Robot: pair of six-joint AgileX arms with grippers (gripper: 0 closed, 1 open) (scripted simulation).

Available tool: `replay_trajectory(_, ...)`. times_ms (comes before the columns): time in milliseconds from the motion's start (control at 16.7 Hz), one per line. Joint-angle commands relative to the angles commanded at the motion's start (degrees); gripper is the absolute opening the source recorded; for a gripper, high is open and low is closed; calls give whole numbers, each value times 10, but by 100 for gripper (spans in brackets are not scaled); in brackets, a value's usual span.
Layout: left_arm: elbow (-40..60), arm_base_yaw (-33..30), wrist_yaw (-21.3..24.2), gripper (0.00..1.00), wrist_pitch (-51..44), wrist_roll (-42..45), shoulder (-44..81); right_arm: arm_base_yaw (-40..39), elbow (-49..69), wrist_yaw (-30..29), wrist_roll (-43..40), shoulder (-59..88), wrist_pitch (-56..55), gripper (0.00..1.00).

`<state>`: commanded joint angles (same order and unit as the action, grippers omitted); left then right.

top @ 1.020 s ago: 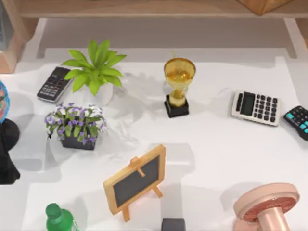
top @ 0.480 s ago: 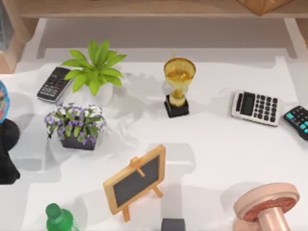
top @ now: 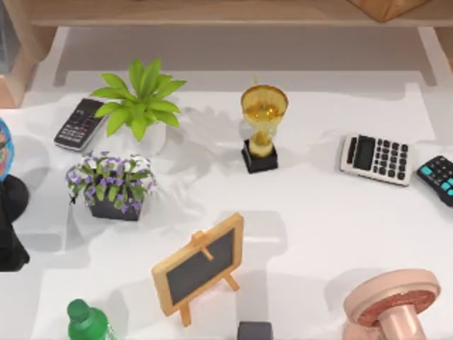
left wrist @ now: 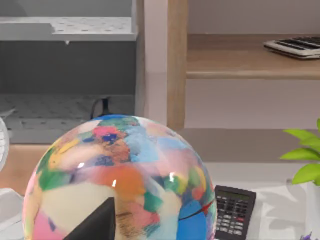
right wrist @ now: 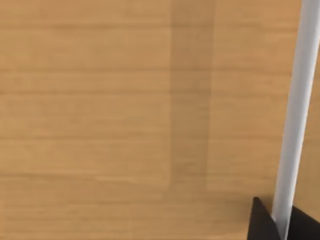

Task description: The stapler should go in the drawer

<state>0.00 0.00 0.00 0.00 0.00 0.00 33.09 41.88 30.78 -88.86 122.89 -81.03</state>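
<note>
The stapler is out of view. In the right wrist view a light wooden drawer front lies close ahead, crossed by a white bar handle. My right gripper has its two dark fingertips pressed against both sides of that handle. My left arm is parked at the table's left edge, in front of a colourful globe. One dark left fingertip shows in front of the globe.
On the white table stand a gold trophy, a green plant, a purple flower pot, a small chalkboard, a green bottle and a pink stand. Calculators lie at the left and the right.
</note>
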Motion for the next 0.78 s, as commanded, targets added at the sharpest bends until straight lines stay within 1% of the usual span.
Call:
replay_trajectory(120,0,0,0,100,0,0,0,-8,22,-7,-1,11,12,0)
replay_trajectory(480,0,0,0,100,0,0,0,-45,135,-47,-1,57,77,0)
replay_trajectory(780,0,0,0,100,0,0,0,-45,140,-49,0,59,83,0)
